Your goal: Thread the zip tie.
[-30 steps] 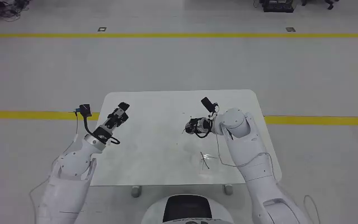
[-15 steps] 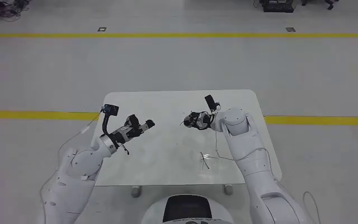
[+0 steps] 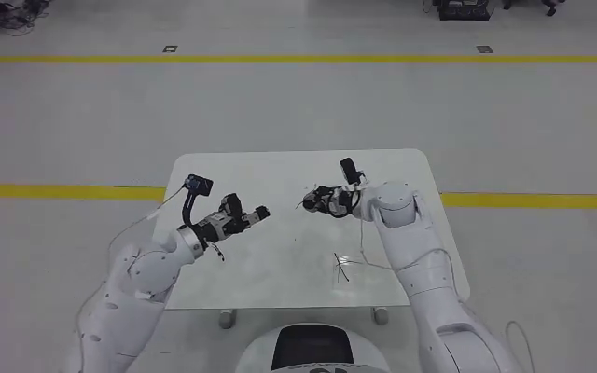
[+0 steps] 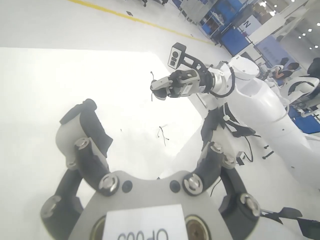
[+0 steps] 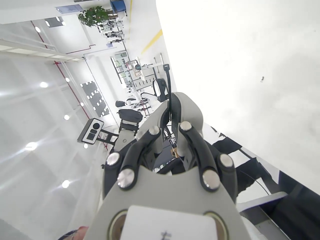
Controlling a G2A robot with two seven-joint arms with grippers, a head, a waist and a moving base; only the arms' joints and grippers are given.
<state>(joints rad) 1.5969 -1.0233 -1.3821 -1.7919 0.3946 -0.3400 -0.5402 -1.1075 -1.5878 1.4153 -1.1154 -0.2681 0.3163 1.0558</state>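
Observation:
My right gripper [image 3: 312,199] hovers over the white table [image 3: 280,177], right of its middle, shut on a thin black zip tie [image 5: 169,86]. The tie's ends stick out past the fingertips [image 4: 151,86]. In the right wrist view the two fingers [image 5: 175,106] are pressed together with the tie between them. My left gripper [image 3: 258,214] is held above the table's left-centre and points toward the right gripper, a short gap away. Its fingers [image 4: 86,116] are spread apart with nothing between them.
A few loose black zip ties [image 3: 341,267] lie on the table near its front right, also seen in the left wrist view [image 4: 162,136]. A tiny black speck [image 3: 296,240] sits mid-table. Yellow floor lines run behind and beside the table.
The left arm swung from the table's left edge toward the centre, its gripper now facing the right gripper. The right gripper shifted slightly back and up with the zip tie.

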